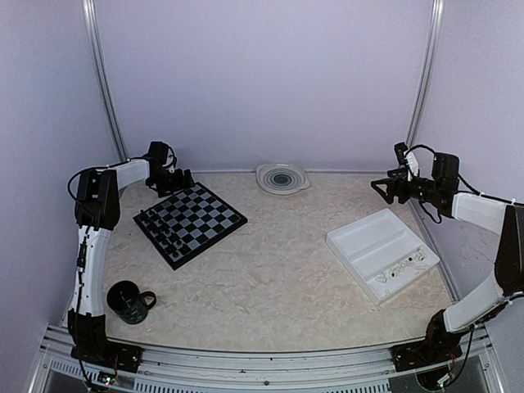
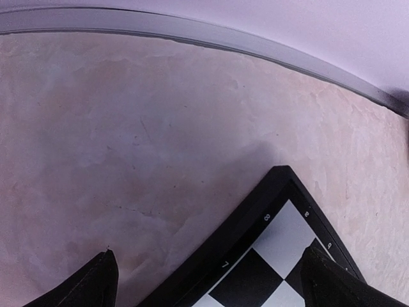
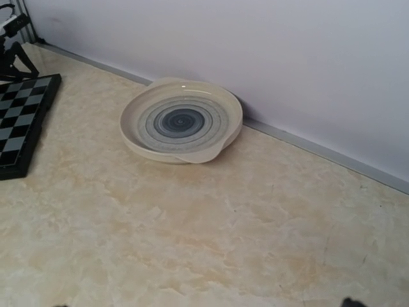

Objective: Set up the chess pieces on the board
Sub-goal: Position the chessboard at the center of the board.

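Note:
The board (image 1: 190,223) lies at the left of the table, turned diagonally. Several tiny black chess pieces (image 1: 164,234) stand along its near-left edge. A few more small pieces (image 1: 405,266) lie in the white tray (image 1: 372,241) at the right. My left gripper (image 1: 176,182) is open and empty, low over the board's far corner. In the left wrist view its fingertips (image 2: 96,281) straddle that corner of the board (image 2: 281,220), which has no piece on it. My right gripper (image 1: 383,188) is open and empty, held above the table beyond the tray's far edge.
A white plate with blue rings (image 1: 282,178) sits at the back wall, also in the right wrist view (image 3: 181,119). A dark mug (image 1: 128,300) stands at the near left. The board's edge shows at the left of the right wrist view (image 3: 19,121).

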